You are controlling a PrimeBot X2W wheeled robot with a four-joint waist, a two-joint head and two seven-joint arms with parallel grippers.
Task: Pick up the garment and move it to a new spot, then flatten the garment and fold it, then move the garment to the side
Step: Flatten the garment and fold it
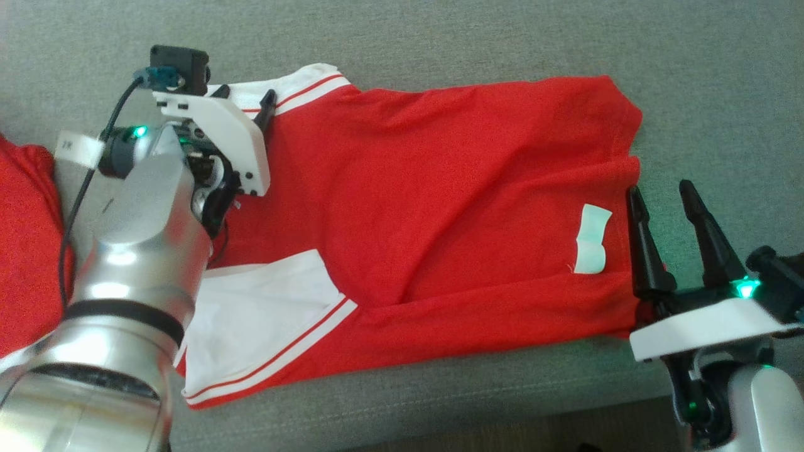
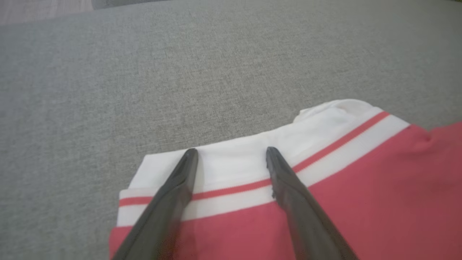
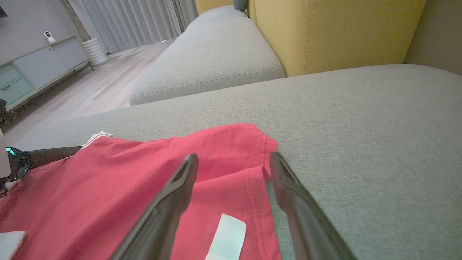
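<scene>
A red garment [image 1: 440, 207] with white, red-striped sleeves lies spread on the grey sofa cushion [image 1: 691, 63]. A white label [image 1: 592, 238] sits near its right hem. My left gripper [image 1: 246, 95] hovers over the far white sleeve cuff. In the left wrist view the left gripper [image 2: 231, 151] is open, its fingers over the white cuff of the garment [image 2: 361, 198]. My right gripper [image 1: 661, 189] stands open at the garment's right hem. In the right wrist view the right gripper [image 3: 234, 157] straddles the hem of the garment [image 3: 108, 180], with the label [image 3: 227, 236] between the fingers.
Another red cloth [image 1: 25, 238] lies at the left edge of the head view. The cushion's front edge [image 1: 502, 402] runs just below the garment. A yellow backrest [image 3: 335, 29], a second grey cushion [image 3: 209, 61] and a cabinet [image 3: 36, 68] on wooden floor stand beyond.
</scene>
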